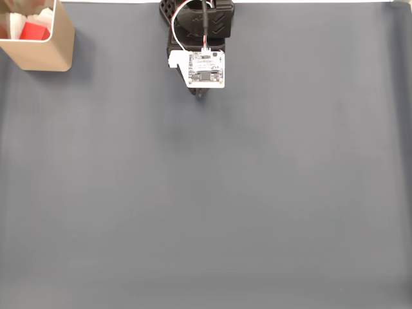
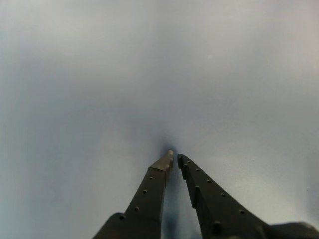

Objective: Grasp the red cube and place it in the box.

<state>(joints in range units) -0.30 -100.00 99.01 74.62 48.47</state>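
The red cube [image 1: 32, 30] lies inside the tan box [image 1: 46, 55] at the top left corner of the fixed view, beside white padding. The arm is folded back at the top centre, far to the right of the box, with a white circuit board on top and the gripper [image 1: 201, 94] pointing down at the mat. In the wrist view the gripper [image 2: 175, 157] is shut, its two dark fingertips nearly touching with nothing between them, just above the bare grey mat.
A grey mat [image 1: 212, 206] covers the whole table in the fixed view. Red and white wires run over the arm's base [image 1: 193, 19] at the top edge.
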